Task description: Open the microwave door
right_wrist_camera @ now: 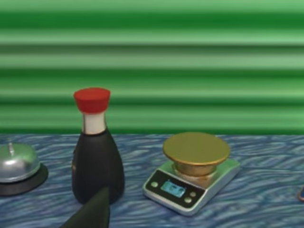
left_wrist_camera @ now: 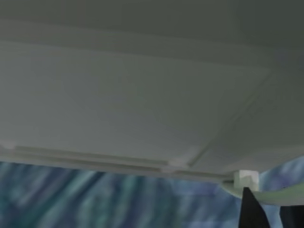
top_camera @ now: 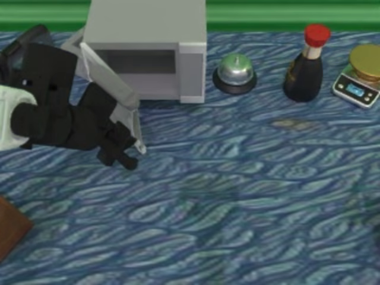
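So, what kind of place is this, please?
Probably a simulated kitchen-style tabletop: a boxy light-grey microwave with its door swung open, a dark soy-sauce bottle with a red cap, and a small digital kitchen scale with a golden plate.

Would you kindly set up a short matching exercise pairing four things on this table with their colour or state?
Things:
1. microwave door
2. bell
3. soy sauce bottle
4. scale

Descriptions:
A. dark body with a red cap
B. carries a golden round platter
C. swung open, left pincer at its handle edge
D. shiny silver dome on a black base

Pairs: 1-C, 2-D, 3-A, 4-B
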`<state>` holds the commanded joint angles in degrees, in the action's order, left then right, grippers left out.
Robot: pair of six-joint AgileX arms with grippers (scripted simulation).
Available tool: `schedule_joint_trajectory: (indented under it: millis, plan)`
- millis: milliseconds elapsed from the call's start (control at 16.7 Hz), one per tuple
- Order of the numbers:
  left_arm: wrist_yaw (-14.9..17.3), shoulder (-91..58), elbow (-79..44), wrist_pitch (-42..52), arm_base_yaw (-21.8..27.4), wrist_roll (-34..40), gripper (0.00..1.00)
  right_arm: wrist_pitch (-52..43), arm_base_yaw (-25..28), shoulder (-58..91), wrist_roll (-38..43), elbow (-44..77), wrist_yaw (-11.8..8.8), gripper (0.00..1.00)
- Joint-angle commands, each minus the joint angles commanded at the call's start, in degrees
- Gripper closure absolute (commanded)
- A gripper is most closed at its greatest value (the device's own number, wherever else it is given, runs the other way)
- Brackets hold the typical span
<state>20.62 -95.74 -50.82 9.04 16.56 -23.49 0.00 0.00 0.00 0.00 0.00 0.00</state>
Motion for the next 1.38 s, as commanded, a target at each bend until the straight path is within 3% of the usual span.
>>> schedule_joint_trajectory:
  millis: [600, 1380]
  plan:
    - [0.0, 0.0, 0.0, 0.0, 0.0, 0.0, 1.0, 0.0, 0.0, 0.0, 0.0, 0.0, 0.0, 0.0]
    - [3.18, 0.23, -0.07, 2.15, -2.18, -4.85, 1.0, 0.0, 0.0, 0.0, 0.0, 0.0, 0.0, 0.0]
